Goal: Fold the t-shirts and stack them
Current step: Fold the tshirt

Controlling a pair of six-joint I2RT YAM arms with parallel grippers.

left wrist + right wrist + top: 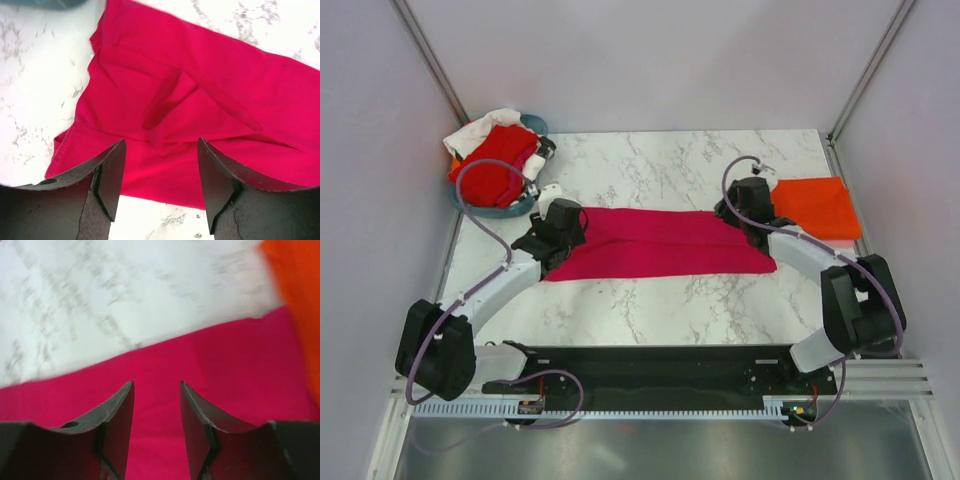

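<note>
A magenta-pink t-shirt (660,243) lies folded into a long strip across the middle of the marble table (660,305). My left gripper (570,215) is open and empty above the strip's left end (190,100); the cloth there is creased. My right gripper (740,212) is open and empty just above the strip's right end (160,390). A folded bright orange t-shirt (815,207) lies at the back right, and its edge shows in the right wrist view (300,300). A red t-shirt (495,165) and a white one (480,130) are heaped in the teal basket (515,208).
The basket stands at the back left corner, close to my left arm. Grey walls close in the table on three sides. A black base rail (650,370) runs along the near edge.
</note>
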